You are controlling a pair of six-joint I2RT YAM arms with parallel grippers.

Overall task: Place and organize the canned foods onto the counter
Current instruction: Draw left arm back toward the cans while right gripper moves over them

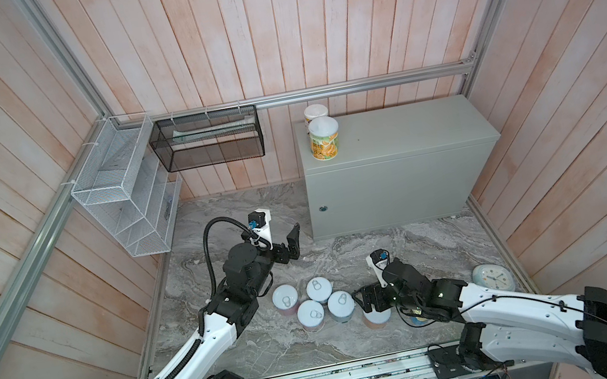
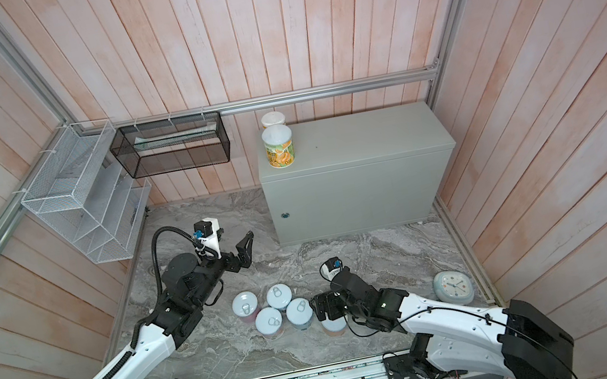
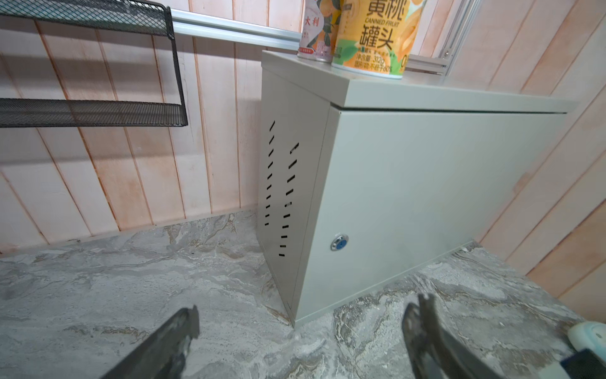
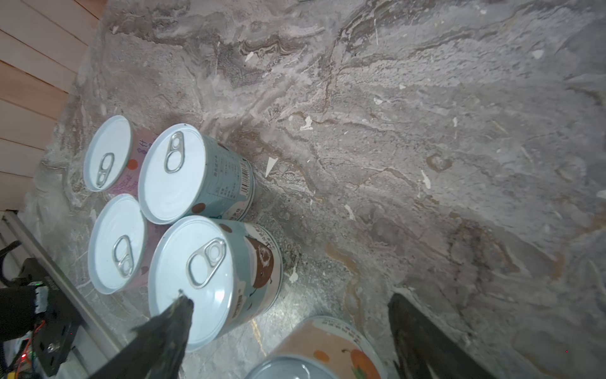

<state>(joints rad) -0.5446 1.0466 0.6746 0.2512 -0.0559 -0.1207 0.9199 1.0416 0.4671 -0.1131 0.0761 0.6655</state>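
Note:
Two white-lidded cans (image 1: pixel 325 138) (image 1: pixel 315 111) stand at the left end of the grey counter (image 1: pixel 409 129). Four pull-tab cans (image 1: pixel 313 302) (image 4: pixel 183 229) sit clustered on the marble floor. A fifth, orange-labelled can (image 1: pixel 377 318) (image 4: pixel 328 341) stands apart to their right. My right gripper (image 1: pixel 368 301) (image 4: pixel 290 299) hangs open over it, one finger on each side, not touching. My left gripper (image 1: pixel 294 242) (image 3: pixel 305 308) is open and empty above the floor, near the counter's left front corner (image 3: pixel 292 321).
A round white clock (image 1: pixel 492 278) lies on the floor at the right wall. A white wire shelf (image 1: pixel 126 196) and a black mesh basket (image 1: pixel 208 137) hang on the left and back walls. Bare marble floor (image 1: pixel 345 246) lies in front of the counter.

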